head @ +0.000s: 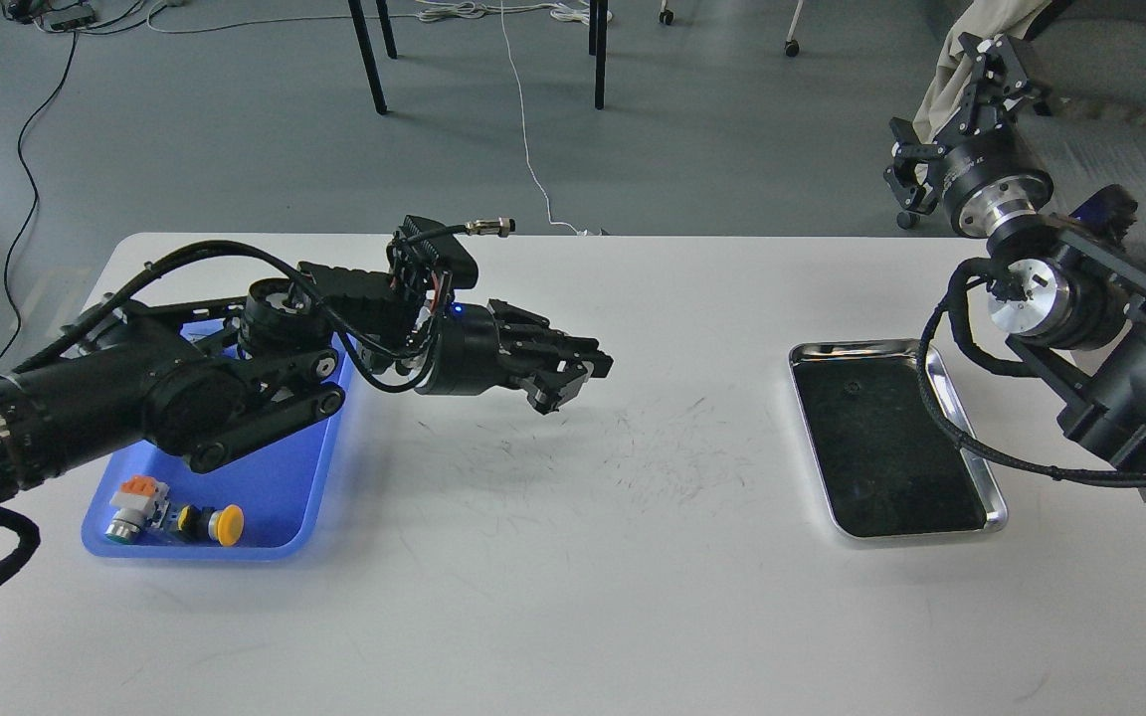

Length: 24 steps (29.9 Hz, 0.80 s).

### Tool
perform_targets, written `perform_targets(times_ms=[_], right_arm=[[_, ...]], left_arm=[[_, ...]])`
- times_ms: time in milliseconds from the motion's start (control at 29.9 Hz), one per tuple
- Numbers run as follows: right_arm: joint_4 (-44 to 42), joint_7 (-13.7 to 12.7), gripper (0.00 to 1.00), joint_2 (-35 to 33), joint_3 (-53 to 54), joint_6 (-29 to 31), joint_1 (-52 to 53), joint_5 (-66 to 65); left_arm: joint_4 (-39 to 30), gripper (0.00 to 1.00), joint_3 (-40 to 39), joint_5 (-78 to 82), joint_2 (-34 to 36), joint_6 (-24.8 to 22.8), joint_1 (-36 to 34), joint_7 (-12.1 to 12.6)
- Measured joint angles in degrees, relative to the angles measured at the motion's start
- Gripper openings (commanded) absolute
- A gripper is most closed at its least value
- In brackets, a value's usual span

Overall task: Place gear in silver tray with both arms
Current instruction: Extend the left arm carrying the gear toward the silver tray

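Observation:
The silver tray (866, 346) lies at the table's right, its dark bottom bare. My left arm reaches from the left across the blue tray (275, 477). Its gripper (565, 380) is held well above the middle of the table, well left of the silver tray. Its dark fingers lie close together, and I cannot tell whether anything is between them. My right gripper (946, 114) is raised beyond the table's far right corner, above and behind the silver tray, with its fingers spread and empty. I cannot make out a gear.
The blue tray holds a yellow push button (220, 524) and an orange-and-silver switch part (135, 500) at its near end; my left arm hides the rest of it. Chairs (1100, 149) and table legs stand behind the table.

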Motion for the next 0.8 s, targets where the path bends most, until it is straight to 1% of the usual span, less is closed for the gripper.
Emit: perform_targets(times_ms=[201,368,602,802], right_arm=[[-0.05,-0.09,0.97,-0.13,0.03,-0.59,0.68,0.00],[-0.13,-0.09,0.97,-0.42,0.04,-0.60,0.92,0.00],[-0.21,-0.09,0.97,-0.51,-0.04,-0.61,0.93,0.00],[-0.51,-0.17,0.97,-0.51,-0.18,-0.61,1.07,0.00]], left_arm=[[7.57,0.07,0.37,0.03,-10.54,-0.03,-0.54,0.00],[13.01,0.07,0.72,-0.04,-16.90,-0.07,-0.55,-0.03],[17.19,0.07,1.08,-0.17,-18.01,-0.04,-0.11,0.00],[18.78,0.07,1.16,-0.23,-18.04,0.00,0.20,0.00]])
